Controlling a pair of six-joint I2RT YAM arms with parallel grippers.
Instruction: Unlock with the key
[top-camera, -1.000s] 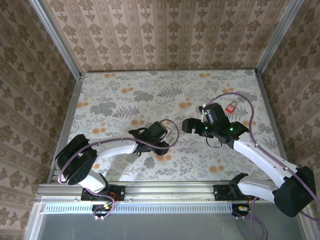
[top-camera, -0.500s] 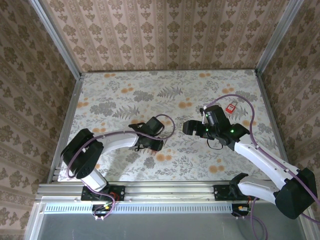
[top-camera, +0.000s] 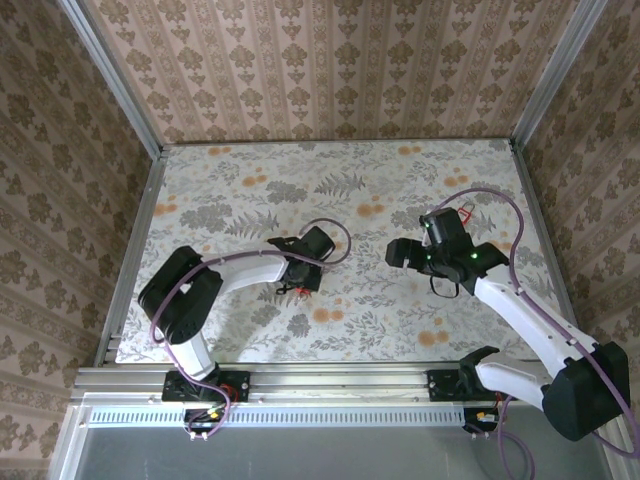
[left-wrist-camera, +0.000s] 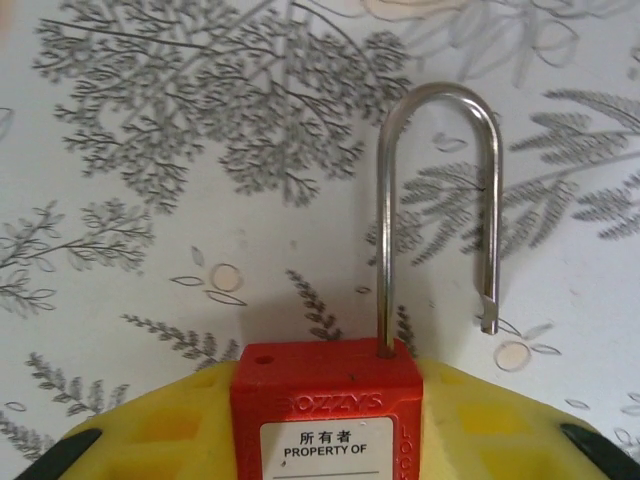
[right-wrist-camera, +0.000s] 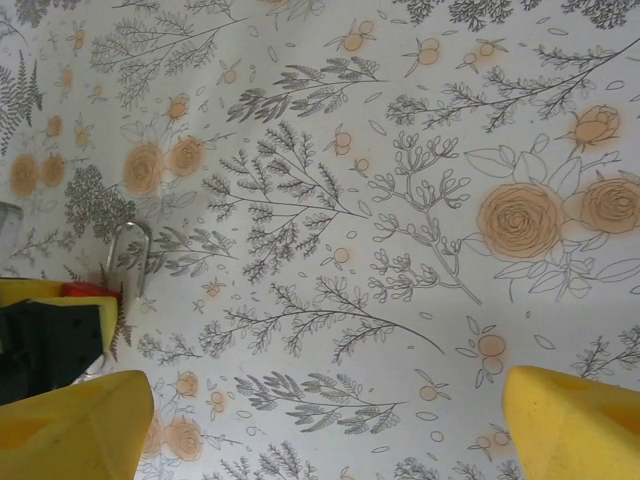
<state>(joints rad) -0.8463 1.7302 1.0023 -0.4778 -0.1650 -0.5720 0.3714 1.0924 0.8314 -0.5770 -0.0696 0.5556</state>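
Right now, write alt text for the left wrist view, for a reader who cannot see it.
A red padlock labelled PROPERTY OF sits clamped in the left gripper, between yellow pads. Its steel shackle has one leg in the body and the other end free, over a grey floral tablecloth.

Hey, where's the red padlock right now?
The red padlock is held in the left gripper, bottom centre of the left wrist view, its shackle open above the floral table; from above, that is just left of the table's middle.
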